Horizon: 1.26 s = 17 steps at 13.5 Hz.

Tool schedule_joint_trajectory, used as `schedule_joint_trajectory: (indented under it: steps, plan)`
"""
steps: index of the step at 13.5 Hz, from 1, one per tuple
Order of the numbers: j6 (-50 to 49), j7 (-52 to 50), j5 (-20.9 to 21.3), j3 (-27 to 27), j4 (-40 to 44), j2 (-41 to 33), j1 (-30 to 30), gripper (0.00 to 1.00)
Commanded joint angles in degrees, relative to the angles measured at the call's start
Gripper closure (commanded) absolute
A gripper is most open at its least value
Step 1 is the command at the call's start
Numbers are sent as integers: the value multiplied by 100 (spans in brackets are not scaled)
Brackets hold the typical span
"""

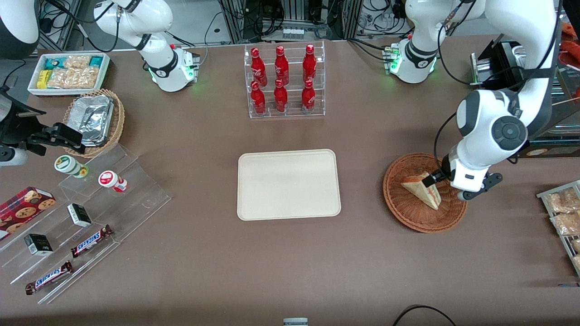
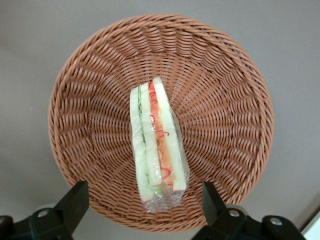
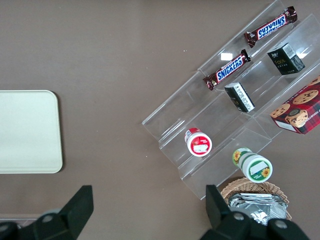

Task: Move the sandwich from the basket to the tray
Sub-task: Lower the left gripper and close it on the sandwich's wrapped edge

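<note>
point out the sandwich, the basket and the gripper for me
sandwich (image 2: 157,145), left wrist view, on its filling edge
basket (image 1: 408,213), front view, on the woven rim nearest the camera
gripper (image 2: 145,202), left wrist view, midway between its open fingers, above the basket

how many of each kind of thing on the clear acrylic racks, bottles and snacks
Red bottles: 6
Snickers bars: 2
Small dark boxes: 2
Round lidded tubs: 2
Cookie box: 1
Total: 13

The gripper hovers open over the sandwich in the basket.
</note>
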Motion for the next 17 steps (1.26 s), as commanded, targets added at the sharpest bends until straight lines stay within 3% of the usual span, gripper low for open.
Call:
schedule_joint_trajectory:
  steps: [1,17]
  plan:
    - [417,-1083,3,-11,-35,125,-42,0]
    - [831,-1649,29,-3,-316,538,-209,0]
